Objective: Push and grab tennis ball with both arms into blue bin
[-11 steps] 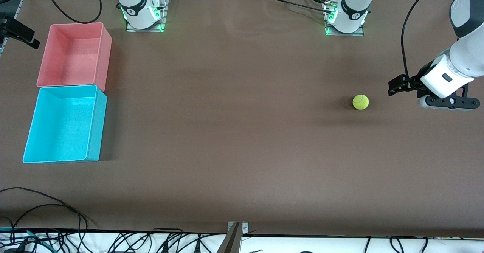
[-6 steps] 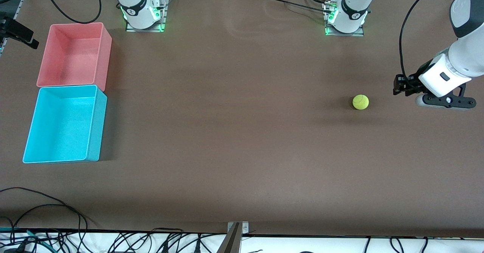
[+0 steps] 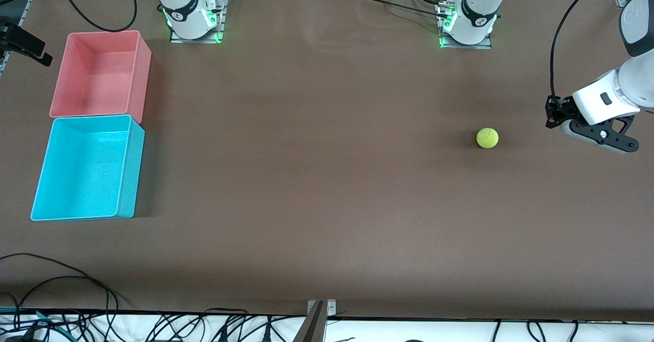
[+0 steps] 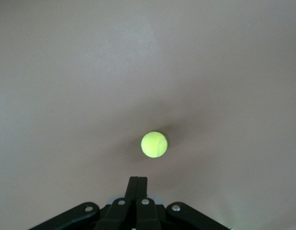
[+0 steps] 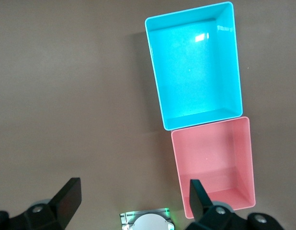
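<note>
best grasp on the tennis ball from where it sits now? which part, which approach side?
Probably straight down from above, fingers across the widest part of the tennis ball. It is round, so no side is better, and it sits alone on bare table with room all around. The left claw is shut beside it and would need opening first.

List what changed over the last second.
The left pincer drew back from the ball toward the left arm's end of the table and shut on nothing. The ball, blue bin and pink bin stayed put; the right pincer stayed open, waiting above the table.
</note>
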{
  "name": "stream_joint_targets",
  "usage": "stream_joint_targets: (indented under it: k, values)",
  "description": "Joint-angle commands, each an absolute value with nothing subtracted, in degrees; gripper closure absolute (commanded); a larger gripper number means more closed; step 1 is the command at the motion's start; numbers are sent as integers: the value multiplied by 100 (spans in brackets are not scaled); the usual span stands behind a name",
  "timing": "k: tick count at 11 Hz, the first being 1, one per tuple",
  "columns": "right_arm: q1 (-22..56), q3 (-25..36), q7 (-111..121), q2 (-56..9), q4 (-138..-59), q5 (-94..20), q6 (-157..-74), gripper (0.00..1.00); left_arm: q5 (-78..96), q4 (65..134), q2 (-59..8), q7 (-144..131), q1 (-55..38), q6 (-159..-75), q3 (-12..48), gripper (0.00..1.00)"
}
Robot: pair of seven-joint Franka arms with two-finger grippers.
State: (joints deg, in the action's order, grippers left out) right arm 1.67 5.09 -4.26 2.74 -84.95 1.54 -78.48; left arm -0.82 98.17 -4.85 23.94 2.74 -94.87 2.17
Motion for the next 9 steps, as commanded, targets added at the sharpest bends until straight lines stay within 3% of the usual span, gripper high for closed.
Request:
stream_joint_targets:
  k: [1,6,9]
  values:
    - [176,527,-475,255,-8376,97,-7778,0,-457,10229,-378,3810,255,-9764,299,100]
    - [185,527,-475,246,-8385,88,-7787,0,-633,12204,578,5965,605,-11695,299,100]
    - [193,510,-483,246,-8376,88,-7805,0,-633,12847,624,7474,677,-12547,299,100]
